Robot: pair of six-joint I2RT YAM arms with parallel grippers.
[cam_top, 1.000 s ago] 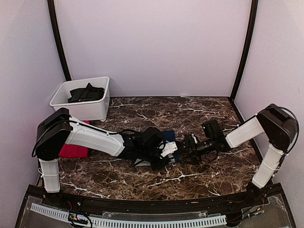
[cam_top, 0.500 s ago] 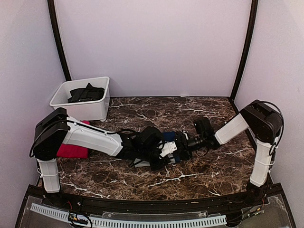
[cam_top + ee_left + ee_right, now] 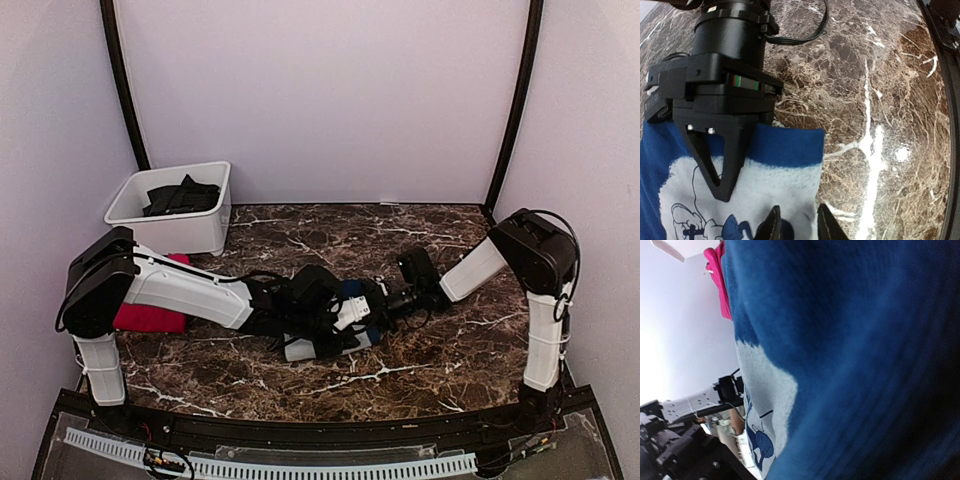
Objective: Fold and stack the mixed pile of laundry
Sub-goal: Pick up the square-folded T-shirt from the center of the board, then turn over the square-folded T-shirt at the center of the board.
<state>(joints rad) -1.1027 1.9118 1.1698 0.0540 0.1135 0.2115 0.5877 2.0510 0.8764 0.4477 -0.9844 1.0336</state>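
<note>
1. Blue T-shirt (image 3: 790, 147), white cartoon print up, lies under right gripper (image 3: 722, 192) and left gripper (image 3: 797, 225).
2. It is clamped by right gripper; left gripper's hold cannot be told.
3. Dark cloth (image 3: 180, 195) is held in white bin (image 3: 195, 232), well beyond left gripper.

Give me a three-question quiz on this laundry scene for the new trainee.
1. True or false: the white bin is empty.
2. The right pincer is shut on: A) a sock, B) the blue T-shirt, C) nothing.
3. On which side of the table, the robot's left or right, does the red garment lie?
Key: 1 false, dark cloth lies in it; 2 B; 3 left.
</note>
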